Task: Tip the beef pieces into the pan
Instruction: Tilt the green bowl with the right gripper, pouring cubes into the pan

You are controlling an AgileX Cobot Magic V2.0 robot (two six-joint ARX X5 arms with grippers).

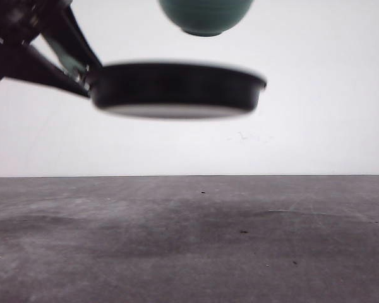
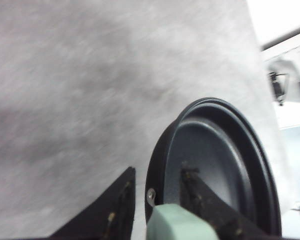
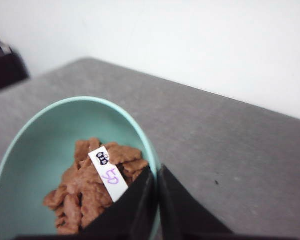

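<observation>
The grey counter (image 1: 189, 252) lies bare below. Above it hangs the black pan (image 1: 177, 88), level and well clear of the surface, its inside empty in the left wrist view. The left tool (image 2: 157, 200) is clenched on its mint-green handle (image 2: 177, 225). Higher up, the teal bowl (image 3: 35, 150) holds the beef pieces (image 3: 90, 187), a loose reddish-brown heap with a white label (image 3: 108, 173) on top. The right tool (image 3: 155, 200) grips the bowl's rim, one finger inside touching the beef.
</observation>
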